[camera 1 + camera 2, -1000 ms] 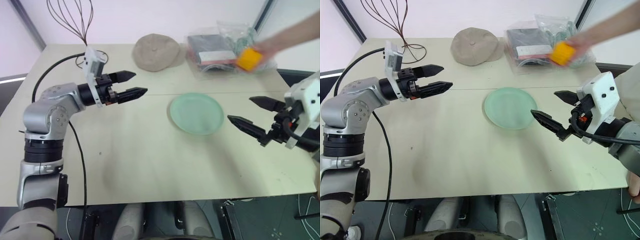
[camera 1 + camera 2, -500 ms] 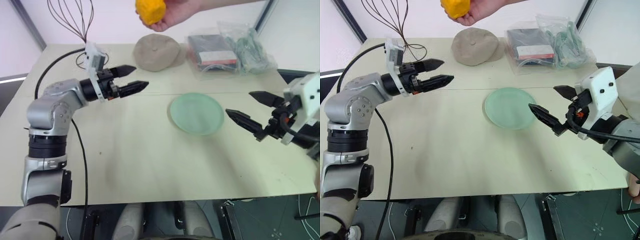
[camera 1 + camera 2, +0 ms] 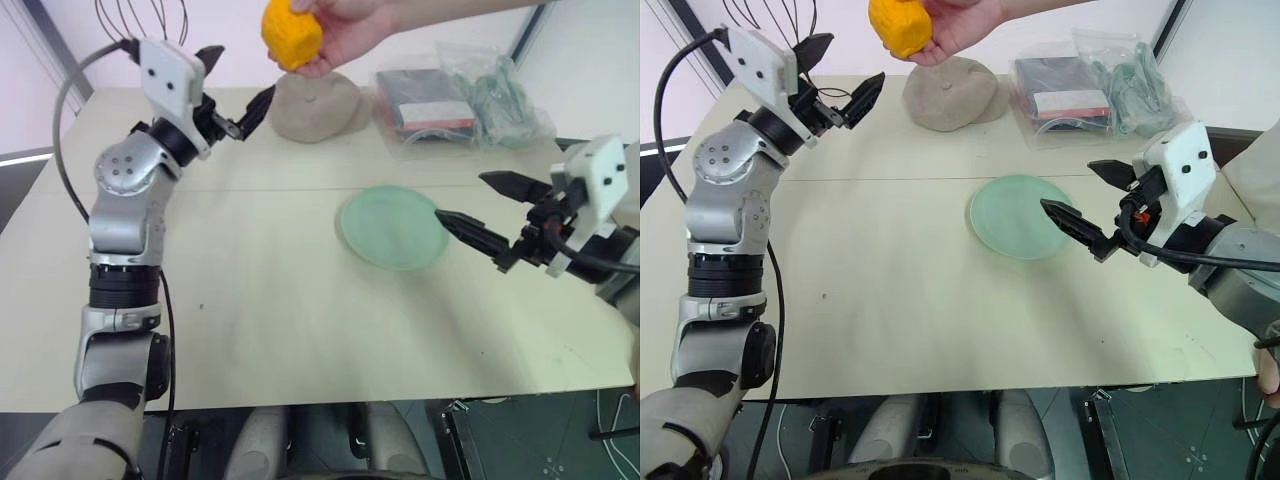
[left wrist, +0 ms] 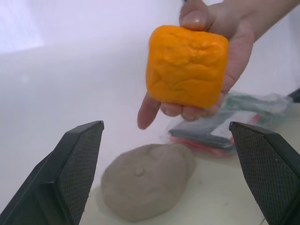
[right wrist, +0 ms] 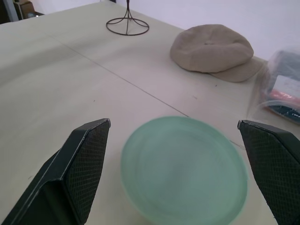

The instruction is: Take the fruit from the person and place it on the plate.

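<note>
Left tool (image 3: 238,85) wide open below fruit (image 3: 291,34) in person's hand (image 3: 345,30), right tool (image 3: 1085,200) open beside plate (image 3: 1015,220)

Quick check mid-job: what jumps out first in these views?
The orange fruit, held up in the person's hand above the far side of the table. The left tool is raised beside it, open. The pale green plate lies bare mid-table, with the open right tool at its edge.

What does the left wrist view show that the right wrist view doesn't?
Left wrist view alone: the person's hand holding up the fruit, framed between the open left gripper fingers. Right wrist view alone: the plate on the table, a wire stand, and the open right gripper. Both share the beige cap and the plastic bags.
</note>
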{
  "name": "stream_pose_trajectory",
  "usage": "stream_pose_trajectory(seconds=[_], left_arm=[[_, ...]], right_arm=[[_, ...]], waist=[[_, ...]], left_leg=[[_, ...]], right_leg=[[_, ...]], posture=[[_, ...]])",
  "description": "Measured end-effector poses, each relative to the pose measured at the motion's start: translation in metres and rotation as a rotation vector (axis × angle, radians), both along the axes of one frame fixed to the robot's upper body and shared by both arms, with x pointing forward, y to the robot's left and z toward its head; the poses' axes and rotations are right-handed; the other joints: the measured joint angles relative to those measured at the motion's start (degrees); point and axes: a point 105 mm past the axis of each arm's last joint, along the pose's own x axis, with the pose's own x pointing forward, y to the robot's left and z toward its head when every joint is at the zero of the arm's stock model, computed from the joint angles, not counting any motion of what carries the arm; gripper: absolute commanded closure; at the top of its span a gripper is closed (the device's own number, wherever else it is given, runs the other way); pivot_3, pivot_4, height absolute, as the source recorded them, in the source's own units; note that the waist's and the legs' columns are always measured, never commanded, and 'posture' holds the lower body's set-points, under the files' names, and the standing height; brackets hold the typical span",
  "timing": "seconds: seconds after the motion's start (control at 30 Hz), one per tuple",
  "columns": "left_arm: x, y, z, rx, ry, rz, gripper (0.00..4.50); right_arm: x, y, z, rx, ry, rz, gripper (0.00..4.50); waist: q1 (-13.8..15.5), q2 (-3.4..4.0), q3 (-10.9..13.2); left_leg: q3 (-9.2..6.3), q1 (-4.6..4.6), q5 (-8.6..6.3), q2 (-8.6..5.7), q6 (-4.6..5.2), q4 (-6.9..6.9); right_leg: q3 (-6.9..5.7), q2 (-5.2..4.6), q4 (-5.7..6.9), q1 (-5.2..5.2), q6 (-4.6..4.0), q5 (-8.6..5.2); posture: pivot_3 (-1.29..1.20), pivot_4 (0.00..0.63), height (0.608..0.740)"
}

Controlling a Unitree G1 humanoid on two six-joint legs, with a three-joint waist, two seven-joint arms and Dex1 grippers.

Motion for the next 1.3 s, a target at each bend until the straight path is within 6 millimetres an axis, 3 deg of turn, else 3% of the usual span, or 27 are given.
stream_pose_trajectory(seconds=[0.33, 0.77, 0.87, 0.97, 1.3], left_arm=[[0.008, -0.014, 0.014, 0.029, -0.080, -0.035, 0.00], [0.022, -0.019, 0.008, 0.037, -0.079, -0.041, 0.00], [0.025, -0.020, 0.007, 0.037, -0.080, -0.039, 0.84], [0.025, -0.022, 0.009, 0.035, -0.089, -0.043, 2.33], [0.025, -0.024, 0.007, 0.041, -0.083, -0.057, 2.45]], right_arm=[[0.001, 0.001, -0.002, 0.009, 0.002, -0.002, 0.05], [0.000, 0.001, -0.003, 0.008, -0.002, -0.016, 0.05], [0.000, -0.001, -0.002, 0.009, -0.009, -0.027, 0.00], [-0.001, -0.002, 0.000, 0.008, -0.022, -0.035, 0.00], [-0.003, -0.004, -0.002, 0.013, -0.013, -0.048, 0.00]], waist=[[-0.1, 0.00, 0.0], [-0.1, 0.00, 0.0], [-0.1, 0.00, 0.0], [-0.1, 0.00, 0.0], [0.0, 0.00, 0.0]], left_leg=[[0.00, 0.00, 0.00, 0.00, 0.00, 0.00], [0.00, 0.00, 0.00, 0.00, 0.00, 0.00], [0.00, 0.00, 0.00, 0.00, 0.00, 0.00], [0.00, 0.00, 0.00, 0.00, 0.00, 0.00], [0.00, 0.00, 0.00, 0.00, 0.00, 0.00]], right_leg=[[-0.03, 0.03, 0.01, 0.00, 0.02, 0.01], [-0.08, 0.05, 0.01, 0.00, 0.03, 0.02], [-0.08, 0.05, 0.02, 0.00, 0.04, 0.02], [-0.08, 0.05, 0.02, 0.00, 0.04, 0.02], [-0.08, 0.04, 0.02, 0.00, 0.04, 0.02]], posture=[[0.00, 0.150, 0.740], [0.00, 0.150, 0.740], [0.00, 0.150, 0.740], [0.00, 0.150, 0.740], [0.00, 0.150, 0.740]])
